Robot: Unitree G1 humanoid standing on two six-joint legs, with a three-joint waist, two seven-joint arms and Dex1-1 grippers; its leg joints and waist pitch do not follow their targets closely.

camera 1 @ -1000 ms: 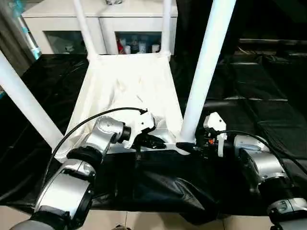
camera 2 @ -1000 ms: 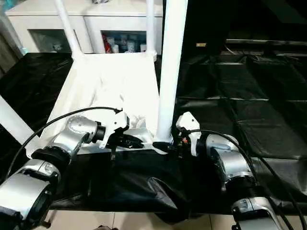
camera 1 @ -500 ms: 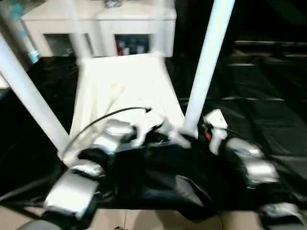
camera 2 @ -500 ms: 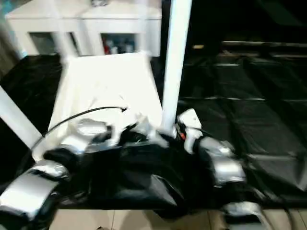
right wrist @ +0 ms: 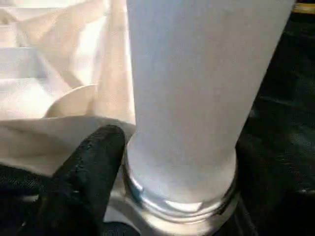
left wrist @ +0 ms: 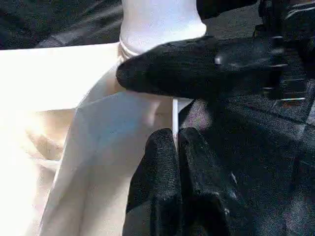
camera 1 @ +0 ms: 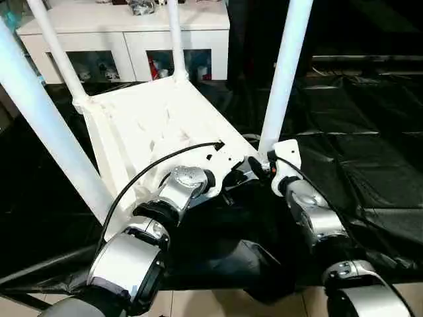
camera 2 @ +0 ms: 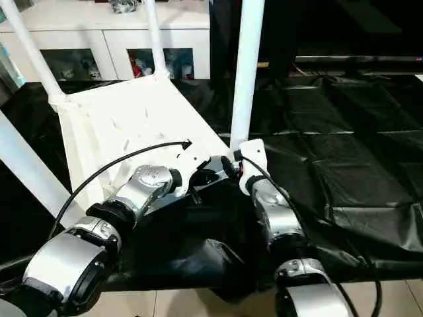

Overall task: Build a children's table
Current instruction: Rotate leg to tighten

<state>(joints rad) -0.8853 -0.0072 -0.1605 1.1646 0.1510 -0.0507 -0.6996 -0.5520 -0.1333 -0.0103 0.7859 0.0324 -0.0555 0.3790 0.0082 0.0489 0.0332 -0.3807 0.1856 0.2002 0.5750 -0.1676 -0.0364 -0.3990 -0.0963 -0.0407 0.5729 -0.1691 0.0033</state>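
Note:
The white children's table lies upside down on black sheeting, its four legs pointing up. The near right leg rises from the corner socket where both grippers meet. My left gripper is shut on the thin rim of the tabletop just beside that socket, and the left wrist view has the rim pinched between its fingers. My right gripper is closed around the base of the near right leg, with one finger pressed against the leg's collar. The near left leg stands at the left.
A white cabinet with glass doors stands just behind the table's far legs. Black sheeting covers the floor to the right and bunches up under my forearms. Pale floor tiles show at the near edge.
The table has swung round at an angle to the cabinet, with both grippers staying on its near right corner. The camera has shifted as well.

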